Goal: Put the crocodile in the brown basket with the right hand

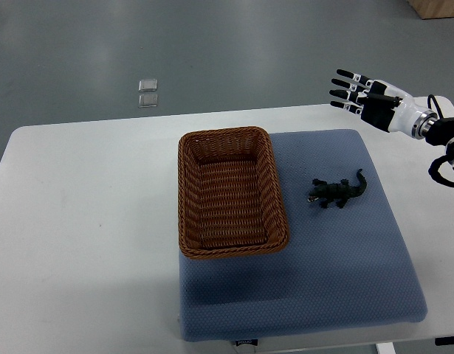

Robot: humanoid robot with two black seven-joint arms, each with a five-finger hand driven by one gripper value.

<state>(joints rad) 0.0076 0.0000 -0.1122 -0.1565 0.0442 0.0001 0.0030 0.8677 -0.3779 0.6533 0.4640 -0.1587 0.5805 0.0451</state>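
From my station I saw the white round-cornered table [79, 221] carrying a brown rectangular woven wicker basket [187, 199], which sat on the left part of a blue padded fabric mat [345, 273] with its long side running near to far. To the right of the basket, apart from it and lying on the mat, was the small dark green toy crocodile [339, 192], head toward the basket and tail pointing far-right. Farther right, above the mat's far right corner, hovered the white-and-black right hand [374, 103], its fingers [348, 92] stretched out, slightly apart and gripping nothing, well apart from the crocodile.
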